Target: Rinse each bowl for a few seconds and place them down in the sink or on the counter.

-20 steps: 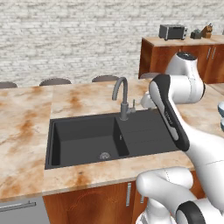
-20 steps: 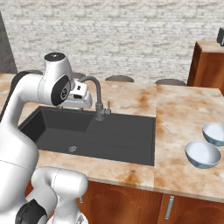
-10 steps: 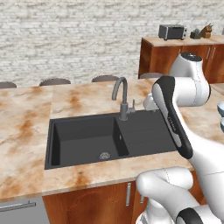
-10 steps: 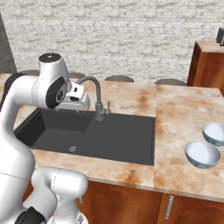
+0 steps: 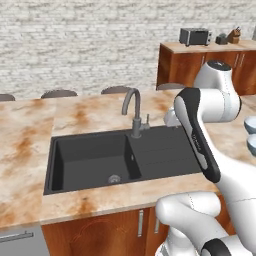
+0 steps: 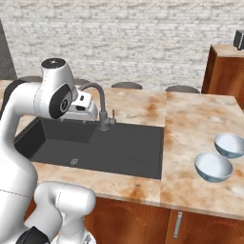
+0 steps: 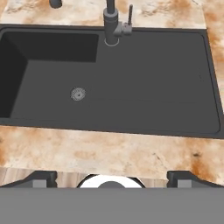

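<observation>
- Gripper (image 7: 112,177): fingertips set wide apart at the bottom of the hand view, nothing held between them; looks straight down on the sink (image 7: 144,74)
- Hand: seen from the right base camera just left of the faucet (image 6: 97,102), raised above the basin; from the left base camera, tucked behind the forearm, beside the faucet's right
- Bowls, two alike: nearer bowl (image 6: 213,167) and farther bowl (image 6: 230,145), both upright on the counter (image 6: 190,119), close together but apart, well to the right of the sink's right edge; rims of both also peek in at the right border of the left base view, upper (image 5: 251,124) and lower (image 5: 251,144)
- Key relation: both bowls lie well off to the arm's right, across the drainboard and a stretch of bare marble; nearer bowl sits closer to the counter's front edge, probably the shorter reach
- Axis: round bowls, no long axis; rim grasp from above looks likeliest, any approach angle serving
- Sink contents: basin bare down to the drain (image 7: 78,94)
- Stage, as a judgement: task at its start, neither bowl yet picked up or rinsed; next move calls for a swing rightward away from the faucet
</observation>
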Available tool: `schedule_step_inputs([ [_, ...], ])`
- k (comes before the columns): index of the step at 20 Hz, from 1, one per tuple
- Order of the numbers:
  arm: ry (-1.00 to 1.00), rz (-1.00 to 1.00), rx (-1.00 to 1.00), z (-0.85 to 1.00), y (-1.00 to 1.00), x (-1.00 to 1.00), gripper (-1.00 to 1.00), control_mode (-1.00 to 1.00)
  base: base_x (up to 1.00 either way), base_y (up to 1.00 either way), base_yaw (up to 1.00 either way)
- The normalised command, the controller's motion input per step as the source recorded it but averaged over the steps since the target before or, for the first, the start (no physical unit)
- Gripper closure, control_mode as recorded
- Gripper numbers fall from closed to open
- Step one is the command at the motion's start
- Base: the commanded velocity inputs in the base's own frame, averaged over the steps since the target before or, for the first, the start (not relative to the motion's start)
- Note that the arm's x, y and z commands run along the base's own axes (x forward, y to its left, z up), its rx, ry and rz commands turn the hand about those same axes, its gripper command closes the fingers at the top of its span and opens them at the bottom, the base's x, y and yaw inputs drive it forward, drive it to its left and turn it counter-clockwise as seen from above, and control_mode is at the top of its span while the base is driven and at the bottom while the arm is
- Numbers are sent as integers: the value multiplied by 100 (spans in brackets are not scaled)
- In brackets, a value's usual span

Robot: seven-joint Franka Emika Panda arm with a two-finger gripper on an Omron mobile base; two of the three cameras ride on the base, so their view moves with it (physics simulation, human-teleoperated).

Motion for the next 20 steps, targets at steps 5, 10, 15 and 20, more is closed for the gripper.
schedule_step_inputs([
  [5,0,0,0,0,0,0,-100,100,3,-36,-1],
  [10,0,0,0,0,0,0,-100,100,3,-40,-1],
  [15,0,0,0,0,0,0,-100,100,5,-37,0],
  [20,0,0,0,0,0,0,-100,100,8,-33,0],
])
